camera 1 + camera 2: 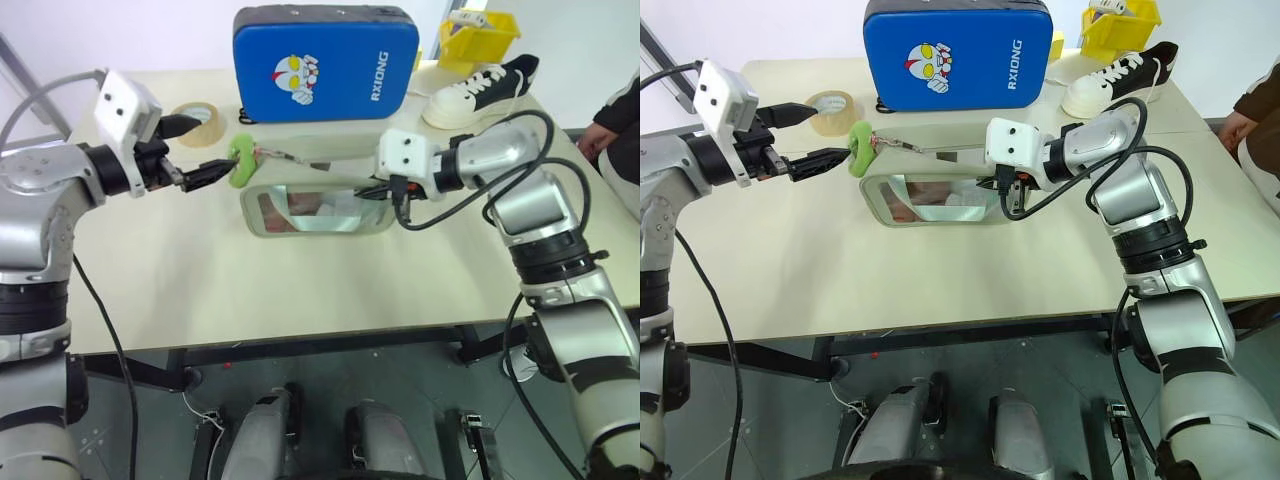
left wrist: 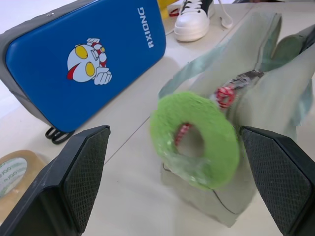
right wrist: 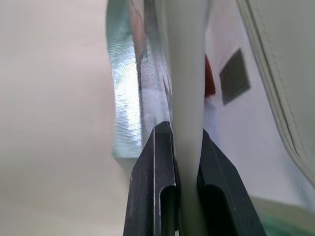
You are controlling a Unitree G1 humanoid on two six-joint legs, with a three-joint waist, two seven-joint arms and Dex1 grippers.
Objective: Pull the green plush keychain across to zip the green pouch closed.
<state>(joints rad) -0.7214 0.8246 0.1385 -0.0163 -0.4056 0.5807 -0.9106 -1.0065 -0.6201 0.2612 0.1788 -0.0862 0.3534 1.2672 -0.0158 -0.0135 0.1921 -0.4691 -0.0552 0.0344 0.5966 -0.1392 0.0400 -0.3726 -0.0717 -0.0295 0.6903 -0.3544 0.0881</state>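
Lime-green plush marks our target: from the head camera we see the green plush keychain (image 1: pixel 241 161) at the left end of the green pouch (image 1: pixel 318 209), which lies on the table (image 1: pixel 300 290) before a blue case (image 1: pixel 326 62). Our left gripper (image 1: pixel 205 174) reaches it with fingers spread. Our right gripper (image 1: pixel 1006 194) is at the pouch's right end. Through the left wrist camera, the ring-shaped keychain hangs between our wide-apart fingers (image 2: pixel 74 182), untouched. Through the right wrist camera, our fingers (image 3: pixel 157 182) are clamped on a pale strip of the pouch.
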